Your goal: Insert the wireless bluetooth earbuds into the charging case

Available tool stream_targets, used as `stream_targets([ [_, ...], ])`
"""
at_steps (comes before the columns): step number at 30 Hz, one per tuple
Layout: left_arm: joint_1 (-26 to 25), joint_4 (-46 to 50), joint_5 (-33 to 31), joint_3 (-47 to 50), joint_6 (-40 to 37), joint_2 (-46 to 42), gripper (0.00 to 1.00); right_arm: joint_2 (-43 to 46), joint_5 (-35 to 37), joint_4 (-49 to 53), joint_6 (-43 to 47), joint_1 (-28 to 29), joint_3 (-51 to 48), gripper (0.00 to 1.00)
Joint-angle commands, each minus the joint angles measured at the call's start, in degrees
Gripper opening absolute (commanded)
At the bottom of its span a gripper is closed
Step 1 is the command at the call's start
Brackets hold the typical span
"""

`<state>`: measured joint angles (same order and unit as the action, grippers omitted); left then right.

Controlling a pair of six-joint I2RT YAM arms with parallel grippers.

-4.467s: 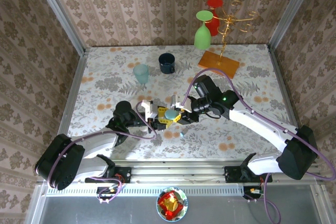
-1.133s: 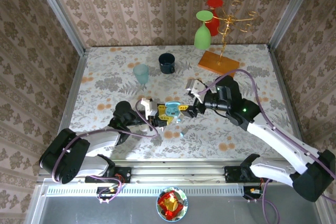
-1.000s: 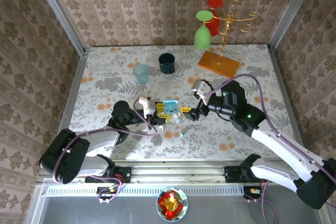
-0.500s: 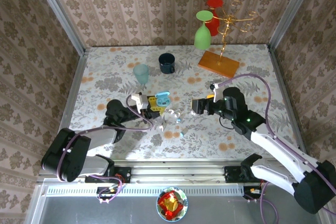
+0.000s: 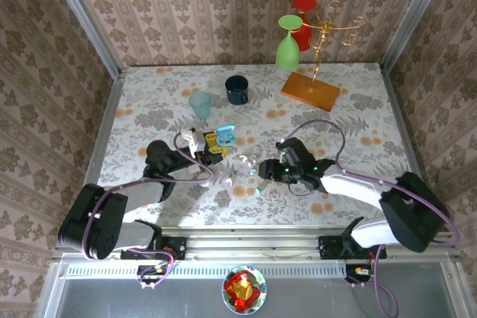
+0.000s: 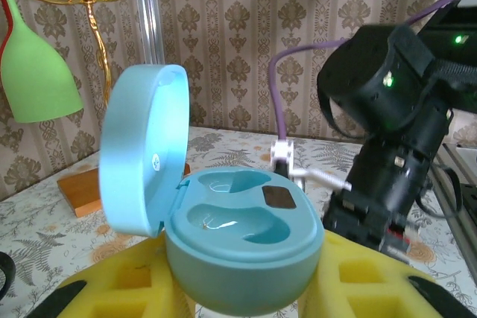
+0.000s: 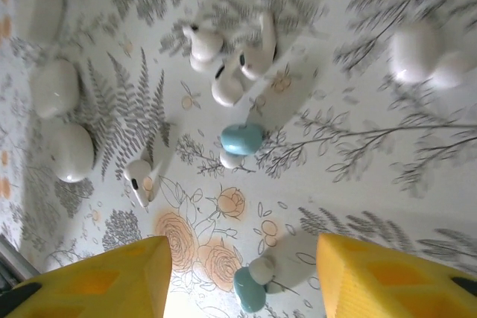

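The teal charging case (image 6: 246,236) has its lid (image 6: 141,161) swung up, and both wells are bare. My left gripper (image 6: 238,288) is shut on the case's base between yellow pads and holds it above the table (image 5: 223,136). Low over the table, my right gripper (image 7: 244,258) is open, with its yellow pads (image 7: 112,281) well apart. A teal earbud with a white tip (image 7: 253,284) lies between them, untouched. A second teal earbud (image 7: 240,141) lies farther on. Several white earbuds (image 7: 227,87) lie beyond it, one of them off to the left (image 7: 139,179).
White pebble-shaped cases (image 7: 71,152) lie left of the earbuds, with another (image 7: 417,50) on the right. At the table's back are a teal cup (image 5: 200,103), a dark mug (image 5: 238,89), and a gold rack (image 5: 310,91) holding green (image 5: 288,42) and red glasses.
My right gripper swung down and left to the table over the earbuds, and its jaws widened. My left gripper drew the open case back and to the left.
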<state>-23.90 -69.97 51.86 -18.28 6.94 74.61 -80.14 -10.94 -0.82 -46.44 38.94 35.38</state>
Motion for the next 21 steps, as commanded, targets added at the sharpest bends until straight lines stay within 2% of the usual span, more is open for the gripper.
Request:
stream_targets([
  [1,0.4,-2.5,0.4,0.5,1.0,-1.3,0.27,-5.2,0.9,-4.6,-4.3,1.9,2.9,0.53],
  [5,0.4,-2.6,0.9,0.4,1.3,-1.0,0.27,-10.4,1.0,-5.9,-5.0,1.9,4.7,0.48],
  [9,0.4,-3.0,1.0,0.3,1.8,-0.9,0.28,-14.7,-0.2,-5.1,-4.3,1.9,7.5,0.47],
  [21,0.5,-2.9,0.5,1.5,1.5,-2.5,0.27,-18.6,1.4,-1.7,-0.7,-0.2,12.0,0.46],
])
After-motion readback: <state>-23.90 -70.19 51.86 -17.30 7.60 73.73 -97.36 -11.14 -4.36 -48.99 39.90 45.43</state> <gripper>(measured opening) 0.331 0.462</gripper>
